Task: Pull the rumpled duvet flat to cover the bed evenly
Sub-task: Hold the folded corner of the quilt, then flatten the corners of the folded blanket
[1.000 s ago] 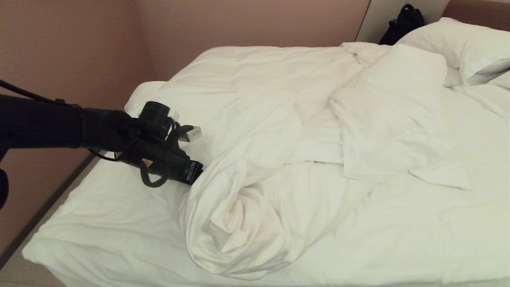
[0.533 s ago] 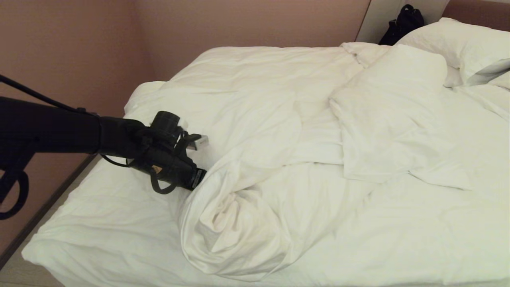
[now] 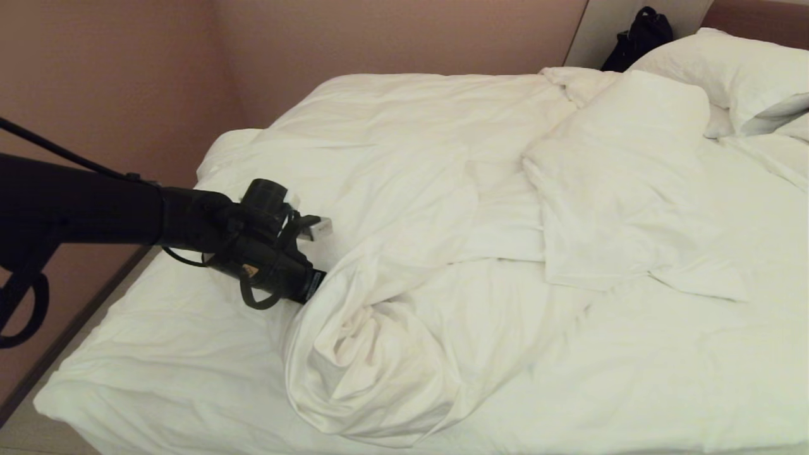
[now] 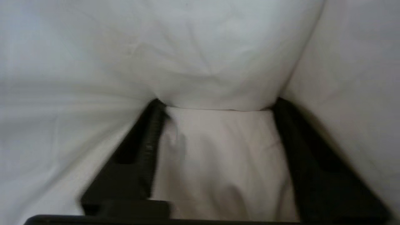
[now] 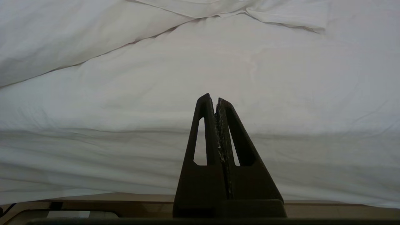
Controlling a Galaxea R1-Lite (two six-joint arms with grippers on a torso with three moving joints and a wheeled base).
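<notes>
The white duvet (image 3: 379, 354) lies rumpled on the bed (image 3: 158, 354), rolled into a thick fold near the front and bunched across the middle. My left gripper (image 3: 314, 285) reaches in from the left at the roll's left edge. Its tips are hidden under the fold. In the left wrist view the left gripper (image 4: 215, 104) is open. Both fingers (image 4: 150, 140) are spread wide over flat sheet, tips pressed into the bulging duvet (image 4: 203, 56). My right gripper (image 5: 212, 98) is shut and holds nothing. It hangs parked facing the white bedding (image 5: 125, 93).
Plump pillows (image 3: 727, 69) lie at the far right, with a black bag (image 3: 638, 35) behind them. A pinkish wall (image 3: 95, 76) runs close along the bed's left side, with a narrow dark base strip (image 3: 63, 328) below it.
My left arm has moved down and to the right, pushing its gripper against the duvet's rolled fold. The roll has shifted slightly. The right arm is not in the earlier frames.
</notes>
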